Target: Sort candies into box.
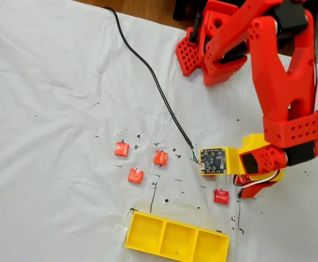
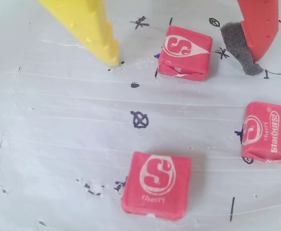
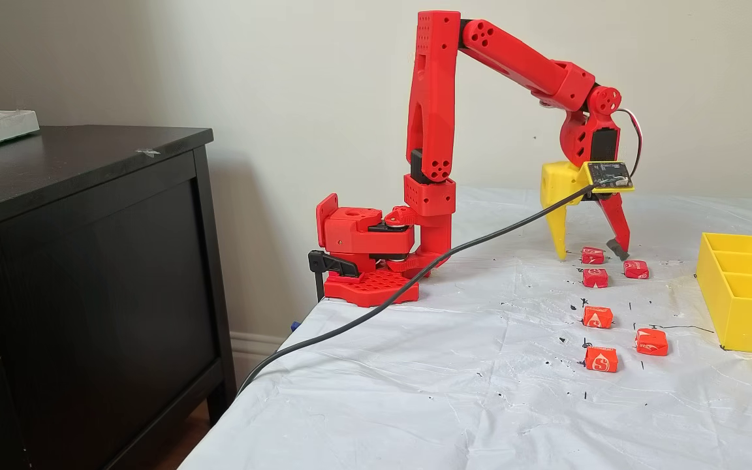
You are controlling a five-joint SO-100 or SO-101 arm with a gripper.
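Observation:
Several red wrapped candies lie on the white sheet. In the wrist view one candy point(image 2: 184, 53) sits between the yellow finger point(image 2: 101, 38) and the red padded finger point(image 2: 256, 29) of my open gripper point(image 2: 181, 65); two more candies point(image 2: 265, 131) point(image 2: 157, 185) lie nearer the camera. In a fixed view the gripper point(image 3: 592, 255) straddles that candy point(image 3: 592, 256), tips close to the sheet, with other candies point(image 3: 597, 317) point(image 3: 651, 342) in front. The yellow three-compartment box point(image 3: 741, 320) point(image 1: 129, 234) stands empty to the side.
A black cable point(image 3: 415, 281) point(image 1: 148, 71) runs across the sheet to the camera board point(image 1: 212, 160) on the wrist. The red arm base point(image 3: 363, 261) is clamped at the table's corner. A dark cabinet point(image 3: 89, 261) stands beside the table.

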